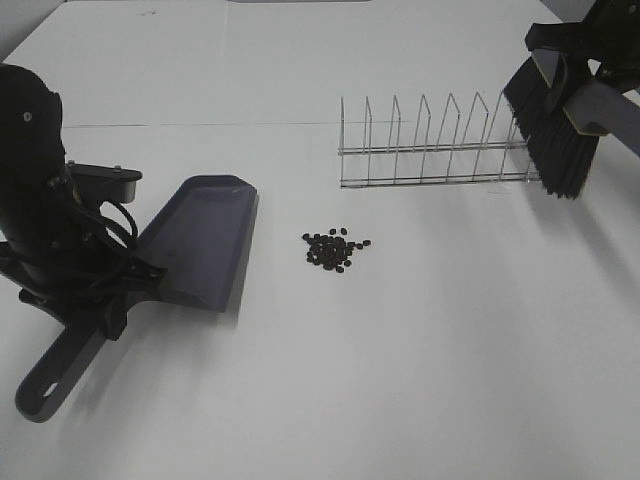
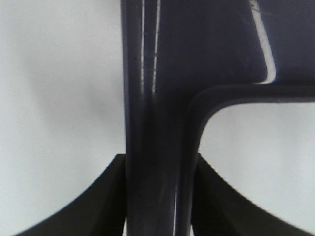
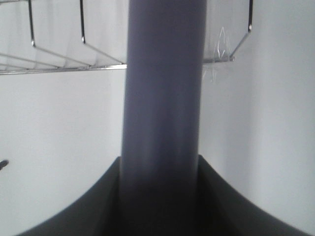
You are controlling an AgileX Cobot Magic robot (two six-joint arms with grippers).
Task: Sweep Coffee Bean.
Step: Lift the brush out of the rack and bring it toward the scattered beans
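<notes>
Exterior high view: I see the coffee beans [image 1: 337,252] heaped on the white bench [image 1: 400,380], between the grey dustpan [image 1: 200,240] and the wire rack [image 1: 430,145], touching neither. My left jaws clench the dustpan's handle. My right jaws clench the brush [image 1: 555,130] handle, bristles hanging at the rack's right end.

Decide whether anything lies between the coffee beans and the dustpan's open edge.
Nothing visible does. Only bare table separates the coffee beans from the dustpan; the wire rack stands farther back, off that line.
</notes>
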